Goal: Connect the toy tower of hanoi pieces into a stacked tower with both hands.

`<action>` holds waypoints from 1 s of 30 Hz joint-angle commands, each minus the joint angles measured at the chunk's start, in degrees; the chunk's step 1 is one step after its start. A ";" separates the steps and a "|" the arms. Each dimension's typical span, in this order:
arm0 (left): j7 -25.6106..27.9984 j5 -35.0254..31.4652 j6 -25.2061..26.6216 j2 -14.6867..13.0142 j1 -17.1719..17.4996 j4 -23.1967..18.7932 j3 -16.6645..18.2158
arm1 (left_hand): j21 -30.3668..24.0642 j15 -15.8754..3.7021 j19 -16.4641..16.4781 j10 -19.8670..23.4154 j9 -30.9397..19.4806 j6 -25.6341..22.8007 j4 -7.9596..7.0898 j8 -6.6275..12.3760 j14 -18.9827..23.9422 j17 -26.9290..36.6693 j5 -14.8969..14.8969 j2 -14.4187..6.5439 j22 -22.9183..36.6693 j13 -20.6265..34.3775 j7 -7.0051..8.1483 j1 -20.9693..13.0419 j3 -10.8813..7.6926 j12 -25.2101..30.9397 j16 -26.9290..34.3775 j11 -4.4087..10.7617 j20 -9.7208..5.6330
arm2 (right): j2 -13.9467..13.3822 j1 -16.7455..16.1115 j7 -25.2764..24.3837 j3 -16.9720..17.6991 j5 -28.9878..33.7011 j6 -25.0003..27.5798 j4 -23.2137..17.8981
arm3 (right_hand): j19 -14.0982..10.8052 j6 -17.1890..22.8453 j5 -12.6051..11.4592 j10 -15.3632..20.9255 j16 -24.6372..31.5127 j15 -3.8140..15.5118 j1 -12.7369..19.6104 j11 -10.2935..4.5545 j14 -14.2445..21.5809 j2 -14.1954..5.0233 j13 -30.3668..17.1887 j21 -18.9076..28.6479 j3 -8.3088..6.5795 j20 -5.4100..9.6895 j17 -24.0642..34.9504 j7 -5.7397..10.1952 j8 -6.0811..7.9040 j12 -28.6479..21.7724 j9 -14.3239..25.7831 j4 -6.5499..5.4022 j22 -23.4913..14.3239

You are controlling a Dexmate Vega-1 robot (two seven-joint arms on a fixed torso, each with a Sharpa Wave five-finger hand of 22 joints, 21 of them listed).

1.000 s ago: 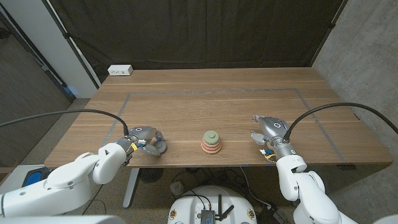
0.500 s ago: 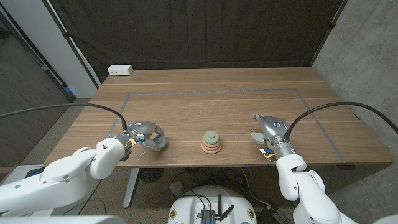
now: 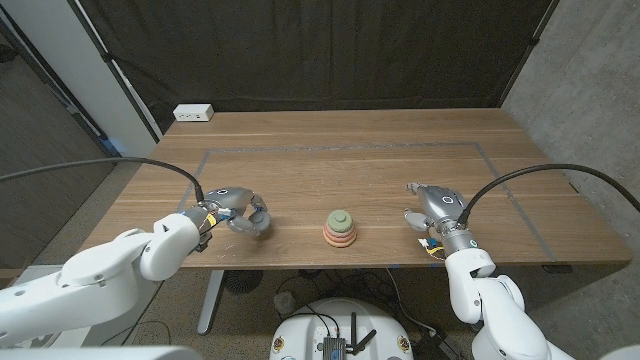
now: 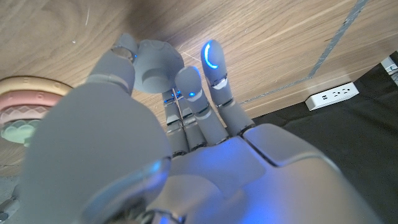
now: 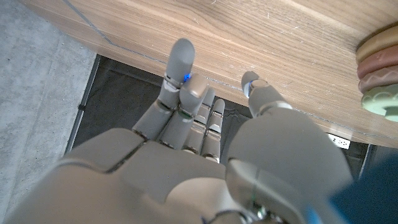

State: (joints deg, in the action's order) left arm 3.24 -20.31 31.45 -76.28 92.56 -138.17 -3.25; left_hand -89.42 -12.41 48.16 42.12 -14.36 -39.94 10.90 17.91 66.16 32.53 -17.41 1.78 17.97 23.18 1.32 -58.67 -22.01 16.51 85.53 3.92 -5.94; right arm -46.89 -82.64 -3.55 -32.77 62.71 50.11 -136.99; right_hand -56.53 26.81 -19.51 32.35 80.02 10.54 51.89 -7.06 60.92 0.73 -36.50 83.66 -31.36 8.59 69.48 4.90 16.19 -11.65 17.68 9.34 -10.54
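Currently we see the tower (image 3: 342,229) standing near the front edge of the table (image 3: 340,150), roughly midway between our two hands: tan and pink rings stacked at the base, green pieces on top, upright. Left hand (image 3: 240,215) sits just left of the tower, apart from it, fingers curled in with a grey round piece visible in them, so we read it as clenched on that piece. From the left wrist view the fingers (image 4: 186,84) point down at the wood and the tower (image 4: 18,115) shows at the frame edge, not touched. Right hand (image 3: 432,210) sits right of the tower, a bit farther off, fingers extended and apart, grasping nothing. The right wrist view confirms: fingers (image 5: 180,59) spread over the table (image 5: 261,37), tower (image 5: 380,74) off to the side, clear of the hand. Farther back, a taped outline (image 3: 340,148) marks the tabletop. A white power strip (image 3: 193,113) lies at the far left corner.
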 commanded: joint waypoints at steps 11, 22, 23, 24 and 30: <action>-6.76 -2.75 -1.90 2.31 -1.53 -1.97 3.34 | 0.08 -0.11 1.13 8.51 -0.42 -1.61 -1.30 -0.27 0.87 1.37 -0.56 -1.24 0.45 6.88 0.22 -1.50 -1.96 -0.59 -0.63 7.40 -6.29 | -0.48 -0.95 -0.83 0.82 -1.32 0.59 -0.54 | 0.08 0.44 -0.39 0.34 0.01 2.02 0.16 -0.01 0.31 -0.43 -0.20 -0.19 0.14 4.01 0.21 -0.12 0.17 0.00 0.10 0.04 -0.03; -8.80 -4.80 -0.96 3.33 -6.30 -3.23 -0.34 | 0.19 -0.13 1.05 8.63 -0.56 -2.02 -1.33 -0.48 0.93 1.45 -0.61 -1.12 0.40 7.35 0.38 -1.34 -2.05 -1.27 -1.30 7.67 -6.28 | -0.79 -2.56 -3.95 2.61 -4.31 0.19 -0.67 | -0.02 0.54 -0.48 0.40 0.04 2.01 0.17 0.05 0.38 -0.41 -0.24 -0.12 0.15 4.01 0.30 -0.13 0.20 -0.01 0.11 0.07 -0.12; -8.81 -4.92 -0.90 3.39 -6.63 -3.38 -0.62 | 0.19 -0.13 1.05 8.63 -0.57 -2.03 -1.32 -0.50 0.92 1.44 -0.62 -1.09 0.40 7.40 0.42 -1.33 -2.05 -1.30 -1.34 7.70 -6.28 | -0.96 -2.61 -4.08 2.75 -4.61 0.13 -0.65 | -0.01 0.53 -0.48 0.38 0.07 2.01 0.17 0.13 0.41 -0.41 -0.23 -0.13 0.15 4.01 0.33 -0.12 0.20 0.00 0.11 0.07 -0.11; -8.79 -4.90 -0.97 3.46 -6.77 -3.49 -0.68 | 0.20 -0.14 1.04 8.65 -0.57 -1.99 -1.32 -0.52 0.94 1.46 -0.62 -1.09 0.39 7.39 0.41 -1.33 -2.05 -1.32 -1.33 7.72 -6.28 | -1.08 -2.60 -4.14 2.81 -4.81 0.16 -0.65 | 0.00 0.56 -0.49 0.38 0.09 2.00 0.16 0.02 0.43 -0.41 -0.23 -0.14 0.15 4.01 0.35 -0.16 0.20 0.00 0.11 0.06 -0.10; -9.01 -4.32 -1.45 3.82 -7.50 -3.56 -0.83 | 0.22 -0.14 1.02 8.91 -0.61 -2.05 -1.32 -0.62 0.96 1.41 -0.63 -1.01 0.39 7.55 0.44 -1.27 -2.04 -1.44 -1.57 7.77 -6.28 | -1.75 -2.25 -4.04 2.70 -5.46 0.55 -0.78 | -0.07 0.52 -0.55 0.45 -0.12 2.02 0.21 0.01 0.30 -0.41 -0.23 -0.10 0.17 4.01 0.20 -0.15 0.17 0.00 0.09 0.10 -0.15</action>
State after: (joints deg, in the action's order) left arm -4.68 -24.31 30.04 -73.26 87.57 -141.08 -2.61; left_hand -89.42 -12.59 48.86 42.80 -14.56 -40.98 11.14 17.07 66.95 33.88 -17.91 2.12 18.23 23.22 1.36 -59.00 -22.24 15.23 84.24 4.03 -6.23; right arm -47.67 -84.56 -6.48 -30.83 59.16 50.68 -137.60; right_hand -56.53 27.02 -19.73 32.35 80.03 10.54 51.89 -7.07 60.92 0.74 -36.50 83.66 -31.36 8.59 69.48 4.69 16.19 -11.65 17.68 9.33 -10.49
